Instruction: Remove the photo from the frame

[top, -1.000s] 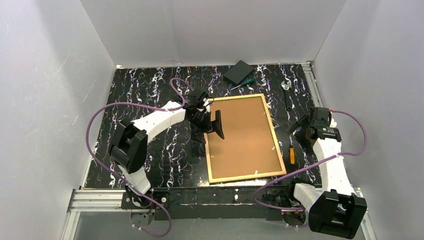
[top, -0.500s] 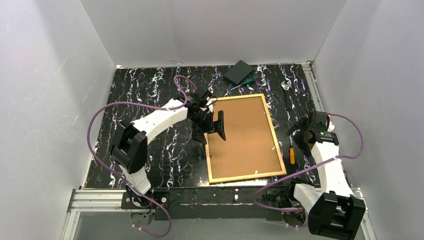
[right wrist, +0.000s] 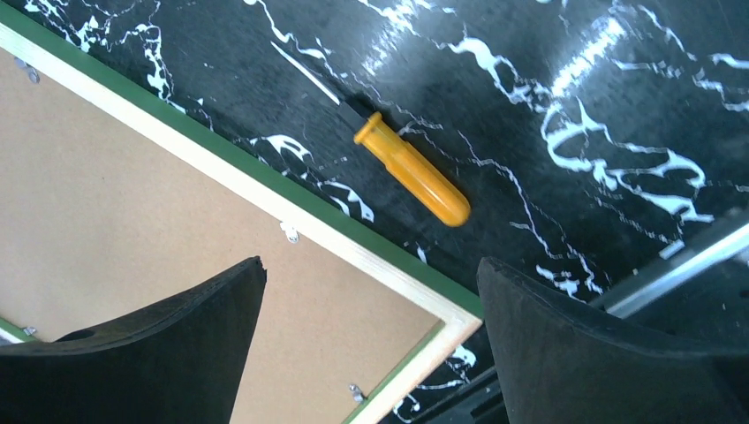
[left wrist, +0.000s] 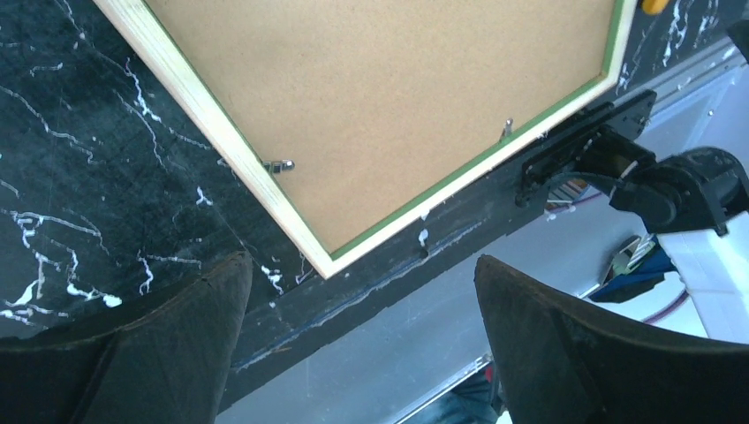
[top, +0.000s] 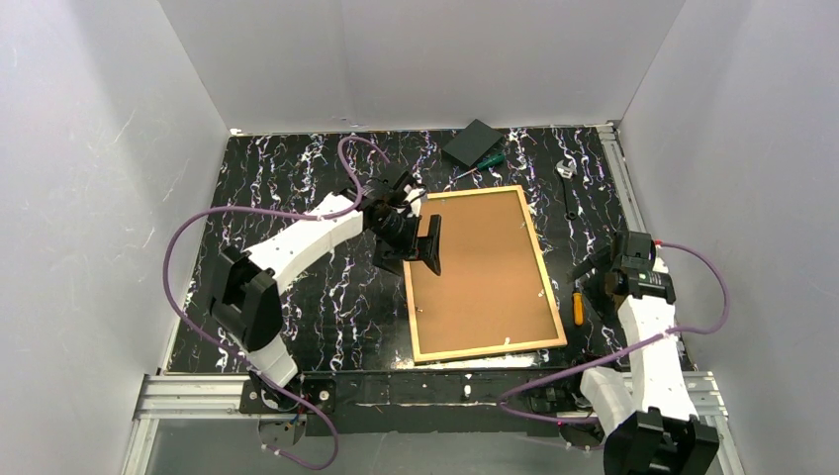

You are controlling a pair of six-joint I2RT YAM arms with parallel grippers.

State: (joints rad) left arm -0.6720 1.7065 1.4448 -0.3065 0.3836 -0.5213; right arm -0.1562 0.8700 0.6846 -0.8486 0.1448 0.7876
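- The frame: we list it lying back-up on the table between the two arms, with its green edge and pale wood rim showing.
- The backing board: brown, seated flat inside the frame and filling it. We see no corner lifted.
- The tabs: small metal pieces along the inner rim, on both long sides that we can see. Whether they are turned aside or holding the board is too small for us to tell.
- The photo: not visible in any view. We judge it to be face down beneath the backing board, inside the frame.
- The left claw: jaws spread wide and empty, hovering over the frame's left edge and touching nothing.
- The right claw: jaws likewise spread wide and empty, above the table just right of the frame, near the orange screwdriver.
- Done, in our judgement: only the frame lying back-up with its back exposed.
- Left, in our judgement: freeing the tabs, lifting out the backing board, then taking the photo clear of the frame.
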